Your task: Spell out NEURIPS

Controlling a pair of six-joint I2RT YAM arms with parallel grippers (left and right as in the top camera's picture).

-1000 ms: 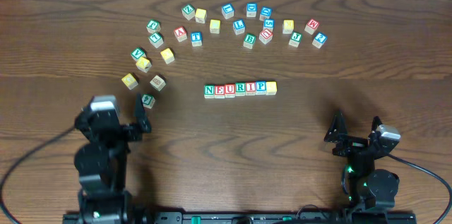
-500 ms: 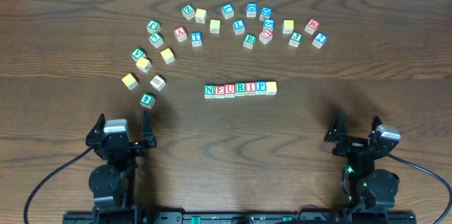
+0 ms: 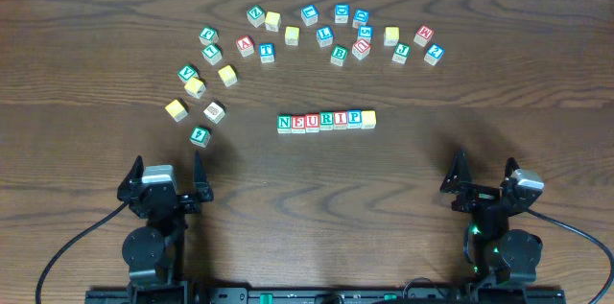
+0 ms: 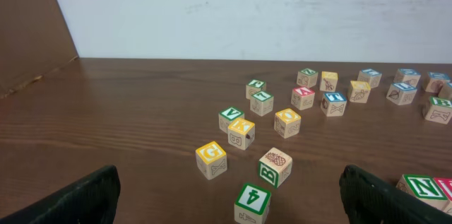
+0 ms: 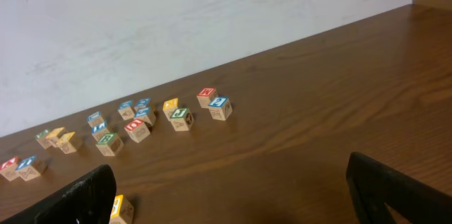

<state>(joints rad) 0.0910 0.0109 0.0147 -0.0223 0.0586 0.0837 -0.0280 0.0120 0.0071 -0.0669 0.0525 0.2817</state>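
Note:
The seven cubes of NEURIPS stand side by side in a row at the table's middle: green N [image 3: 285,123], red E [image 3: 298,123], red U [image 3: 313,122], green R [image 3: 327,121], red I [image 3: 341,119], blue P [image 3: 354,118] and a plain yellowish cube [image 3: 368,119]. My left gripper [image 3: 165,174] is open near the front left edge, well clear of the row. My right gripper [image 3: 483,175] is open at the front right. In the left wrist view the N cube [image 4: 422,187] shows at the right edge. The right wrist view catches the yellowish cube [image 5: 120,208] beside its left finger.
Several loose letter cubes lie in an arc along the back [image 3: 341,35]. A cluster sits at the left [image 3: 197,88], and a green cube marked 4 [image 3: 200,135] [image 4: 252,201] lies closest to my left gripper [image 4: 226,185]. A white wall stands behind the table.
My left arm has pulled back from beside the green 4 cube toward the front edge and settled a little lower. The right arm and the row of cubes have not moved.

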